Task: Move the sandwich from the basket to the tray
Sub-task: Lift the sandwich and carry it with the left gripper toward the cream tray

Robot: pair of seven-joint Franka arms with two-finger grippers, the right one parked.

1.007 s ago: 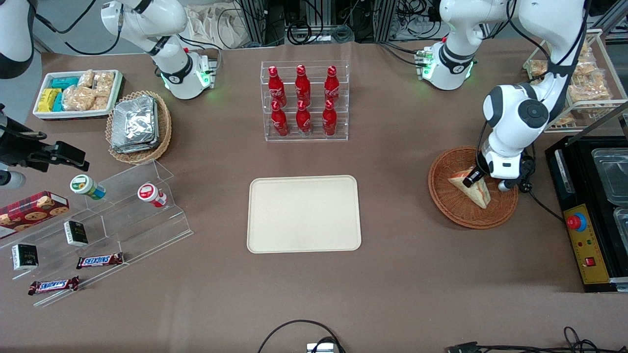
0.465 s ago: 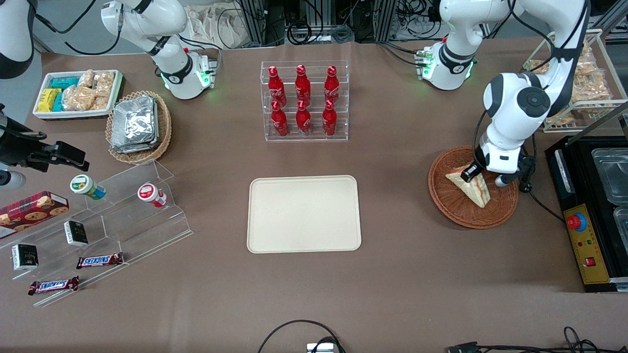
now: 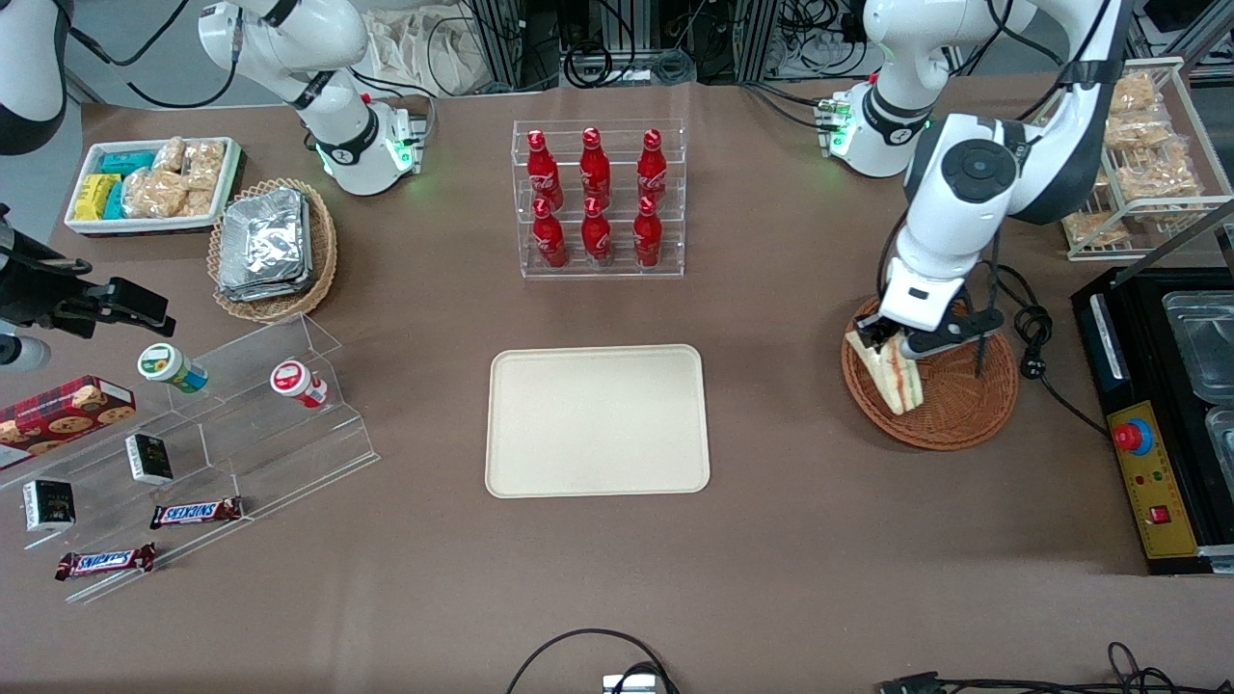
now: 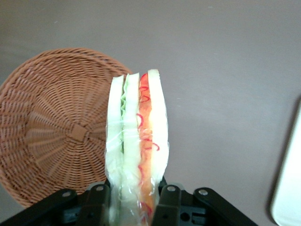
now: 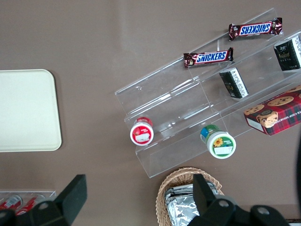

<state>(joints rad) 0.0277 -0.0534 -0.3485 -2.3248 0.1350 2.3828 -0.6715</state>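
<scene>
My left gripper (image 3: 889,339) is shut on the sandwich (image 3: 896,373), a plastic-wrapped white bread wedge with red and green filling. It hangs lifted over the rim of the reddish-brown wicker basket (image 3: 964,400) on the side toward the tray. In the left wrist view the sandwich (image 4: 137,141) stands on edge between the two fingers (image 4: 96,200) of the gripper (image 4: 134,200), with the basket (image 4: 51,132) below it. The cream tray (image 3: 597,420) lies flat at the table's middle; its edge shows in the left wrist view (image 4: 288,183) and it shows in the right wrist view (image 5: 26,110).
A clear rack of red cola bottles (image 3: 598,198) stands farther from the front camera than the tray. A black machine (image 3: 1162,414) and a wire rack of snack packets (image 3: 1138,154) lie at the working arm's end. A clear stepped stand with snacks (image 3: 202,434), a foil-packet basket (image 3: 273,246) and a white bin (image 3: 152,183) lie toward the parked arm's end.
My left gripper has lifted the sandwich out of the basket's middle and carried it toward the tray, to the basket's rim. The wedge now hangs on edge.
</scene>
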